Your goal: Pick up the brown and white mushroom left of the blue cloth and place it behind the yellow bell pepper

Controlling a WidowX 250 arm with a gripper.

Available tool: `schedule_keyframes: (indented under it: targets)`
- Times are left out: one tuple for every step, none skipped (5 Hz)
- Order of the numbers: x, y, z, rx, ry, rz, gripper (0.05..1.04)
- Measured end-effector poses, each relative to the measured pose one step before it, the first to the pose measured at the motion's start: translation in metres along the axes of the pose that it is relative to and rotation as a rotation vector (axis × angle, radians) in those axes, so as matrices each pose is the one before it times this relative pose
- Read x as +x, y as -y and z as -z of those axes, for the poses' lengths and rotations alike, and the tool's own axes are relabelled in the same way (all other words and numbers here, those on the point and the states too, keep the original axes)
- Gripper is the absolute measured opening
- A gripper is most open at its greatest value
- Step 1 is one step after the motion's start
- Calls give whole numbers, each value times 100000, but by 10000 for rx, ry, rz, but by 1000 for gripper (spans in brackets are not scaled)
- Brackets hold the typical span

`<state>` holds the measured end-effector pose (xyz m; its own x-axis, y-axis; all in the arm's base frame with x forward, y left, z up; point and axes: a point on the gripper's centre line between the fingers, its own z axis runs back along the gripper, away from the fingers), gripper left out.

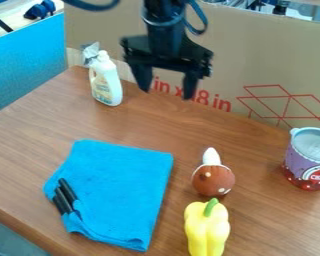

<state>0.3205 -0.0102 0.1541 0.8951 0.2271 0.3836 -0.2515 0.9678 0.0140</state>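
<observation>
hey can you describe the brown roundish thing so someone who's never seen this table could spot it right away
On the wooden table, find the blue cloth. Right of it in the picture, just above the yellow pepper, sits a brown roundish object. Unlike the smooth pepper, it has pale spots and a white pointed tip.
</observation>
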Motion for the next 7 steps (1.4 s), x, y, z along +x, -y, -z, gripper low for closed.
schedule_keyframes:
  targets:
    - [-552,-3854,-2303,596,-131,375,1002]
    - [-1488,-2683,431,-306,-787,183,1002]
    - [16,-263,-10,-17,-13,-39,1002]
    - [-42,0,34,1,-15,1,1002]
    - [-2,21,0,-14,-1,-7,1002]
    - [2,-21,0,14,1,7,1002]
    - [42,0,-34,-1,15,-1,1002]
